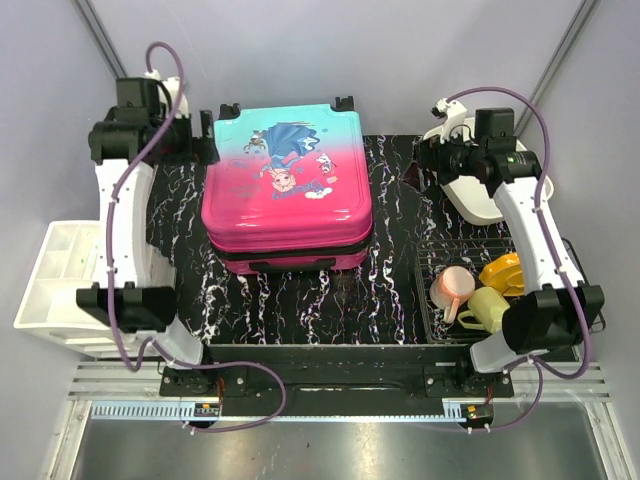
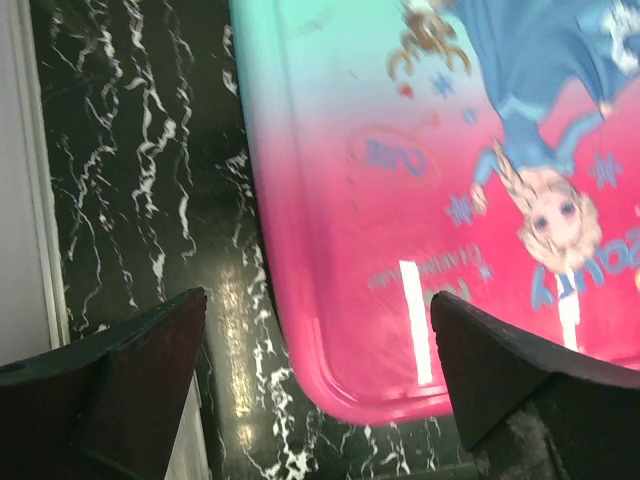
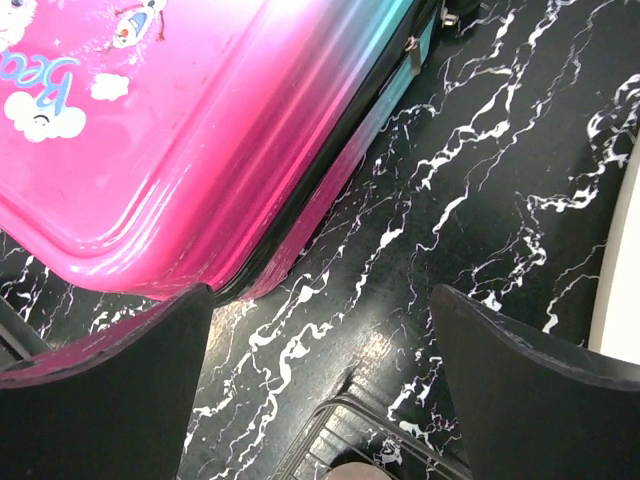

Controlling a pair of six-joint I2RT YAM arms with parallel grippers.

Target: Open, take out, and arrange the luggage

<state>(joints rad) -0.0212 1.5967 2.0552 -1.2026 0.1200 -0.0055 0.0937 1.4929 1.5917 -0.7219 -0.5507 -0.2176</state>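
Top view: luggage (image 1: 287, 190) lies flat and closed on the marbled worktop (image 1: 390, 290), between the arms.
Left wrist view: left pincer (image 2: 318, 315) spread wide, empty, over the luggage's pink corner.
Right wrist view: right pincer (image 3: 320, 305) spread wide, empty, beside another pink corner.

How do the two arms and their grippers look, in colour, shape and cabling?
The left arm and the right arm both have curved white link shells between bulky black joint housings. A thin purple cable loops loosely along each arm. The left gripper and the right gripper each have two matte black, wedge-shaped fingers. No markings show on the fingers.
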